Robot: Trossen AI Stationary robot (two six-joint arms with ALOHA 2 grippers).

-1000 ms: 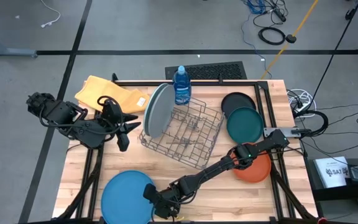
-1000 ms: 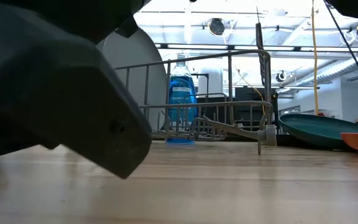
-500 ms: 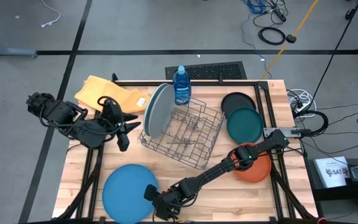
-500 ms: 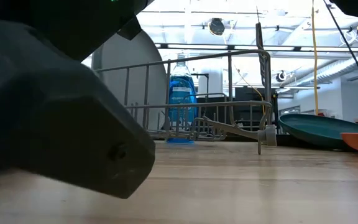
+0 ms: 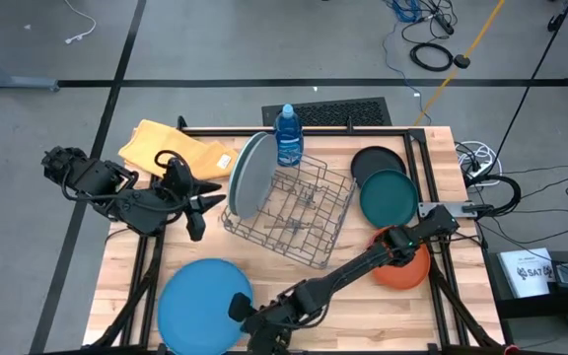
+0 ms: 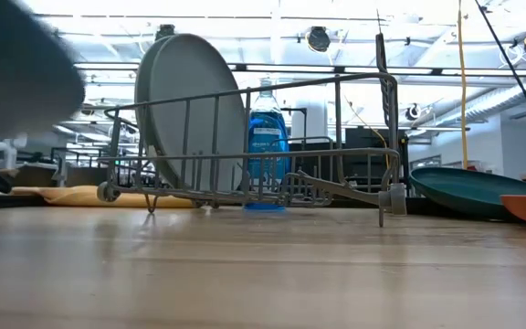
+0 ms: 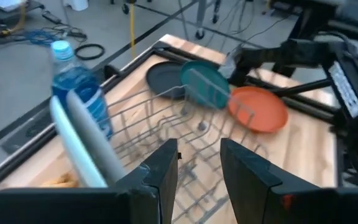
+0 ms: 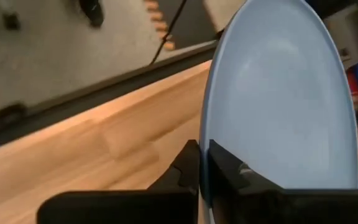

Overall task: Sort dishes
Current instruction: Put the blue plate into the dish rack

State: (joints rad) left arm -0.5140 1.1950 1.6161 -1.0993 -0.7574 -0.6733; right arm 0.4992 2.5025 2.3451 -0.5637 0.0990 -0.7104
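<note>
Blue plate (image 5: 201, 306) is pinched by the outstretched right claw (image 5: 254, 325); left claw (image 5: 201, 204) parted.

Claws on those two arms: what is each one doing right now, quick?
Left claw: open, holding nothing, aimed at the wire rack.
Right claw: shut on the blue plate.
</note>
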